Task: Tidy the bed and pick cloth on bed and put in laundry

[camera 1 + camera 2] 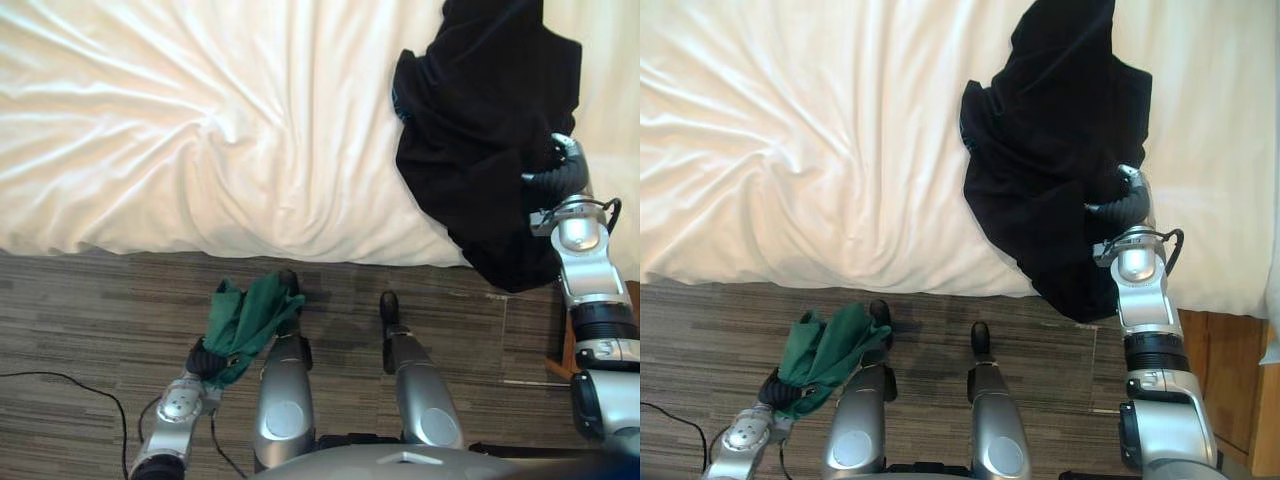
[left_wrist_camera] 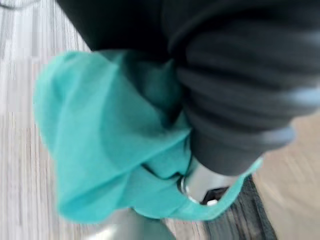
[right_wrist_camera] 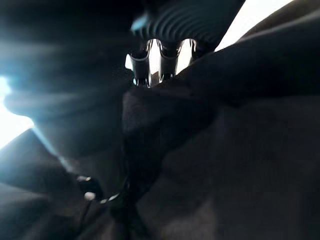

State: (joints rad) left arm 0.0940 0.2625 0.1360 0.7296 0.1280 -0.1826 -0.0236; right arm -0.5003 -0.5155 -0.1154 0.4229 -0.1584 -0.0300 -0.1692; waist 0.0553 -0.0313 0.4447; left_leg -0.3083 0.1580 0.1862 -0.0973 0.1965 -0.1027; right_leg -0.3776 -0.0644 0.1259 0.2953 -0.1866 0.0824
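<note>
While my left hand [image 1: 203,362] hangs low over the floor [image 1: 90,310], closed round the bunched green cloth [image 1: 245,320], my right hand [image 1: 562,172] sits on the black garment [image 1: 480,110]. That garment lies at the near right edge of the white bed [image 1: 200,130], with one end drooping over the side. My right hand is sunk so deep in the dark folds that I cannot tell whether it has a real hold or is only pressing on the fabric. That is my main worry. The garment is large and heaped, and if I lift with only a thin fold caught, I judge the weight of the rest may pull it free and drop it off the edge. The hanging end could also drag across the floor as I carry it. A careless pull might take the sheet along and rumple the bed further. The green cloth spills loosely above my left hand, so a quick swing of that arm could shake it out.
</note>
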